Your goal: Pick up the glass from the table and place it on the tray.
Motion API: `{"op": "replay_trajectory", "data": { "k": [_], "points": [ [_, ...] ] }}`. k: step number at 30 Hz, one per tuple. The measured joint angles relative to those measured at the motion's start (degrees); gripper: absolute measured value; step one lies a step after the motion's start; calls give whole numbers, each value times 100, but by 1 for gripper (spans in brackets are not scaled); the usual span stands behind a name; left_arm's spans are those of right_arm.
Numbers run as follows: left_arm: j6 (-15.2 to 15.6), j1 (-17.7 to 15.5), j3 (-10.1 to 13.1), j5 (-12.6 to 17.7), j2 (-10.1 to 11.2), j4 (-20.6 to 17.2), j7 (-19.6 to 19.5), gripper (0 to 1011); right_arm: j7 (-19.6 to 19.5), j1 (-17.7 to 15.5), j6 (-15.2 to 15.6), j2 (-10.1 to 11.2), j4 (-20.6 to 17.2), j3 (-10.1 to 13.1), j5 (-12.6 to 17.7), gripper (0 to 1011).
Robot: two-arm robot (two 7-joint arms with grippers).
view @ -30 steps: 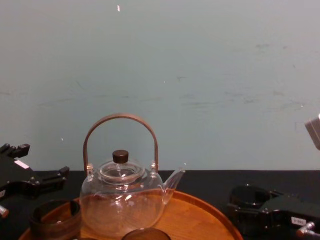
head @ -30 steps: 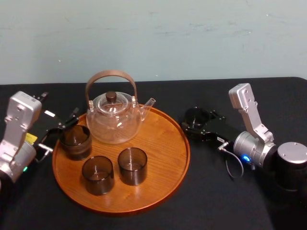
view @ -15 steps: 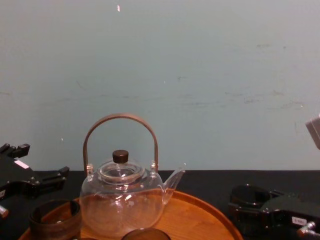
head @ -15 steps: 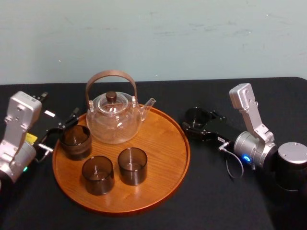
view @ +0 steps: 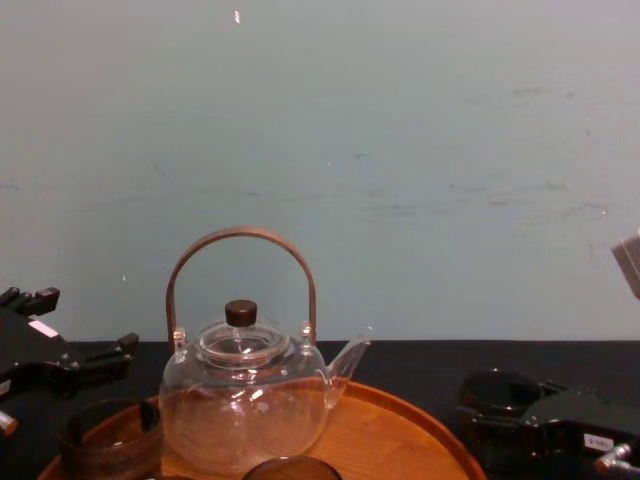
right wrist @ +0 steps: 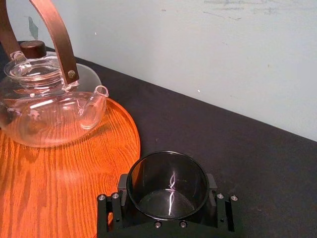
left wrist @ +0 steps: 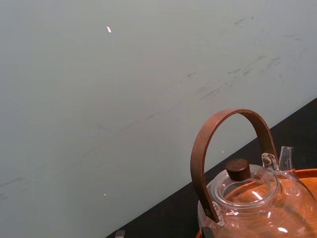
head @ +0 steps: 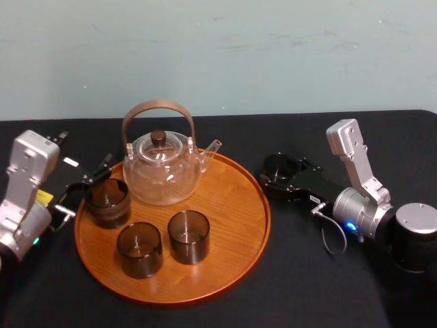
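Black cloth covers the table. At the far left the left gripper rests by the rim of the tray, its fingers spread apart, just beside a dark cup that stands on the wood. On the tray there are also a clear teapot and two more dark cups. To the right of the tray, on the cloth and near the rim, stands the glass. The right gripper is clamped on its two sides.
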Motion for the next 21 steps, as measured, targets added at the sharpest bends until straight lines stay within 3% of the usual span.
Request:
{"op": "replay_trajectory", "data": {
  "k": [21],
  "points": [
    [0, 0, 0, 0, 0, 0, 0, 1001, -1, 0, 0, 0, 0, 0, 0, 904]
  ]
}}
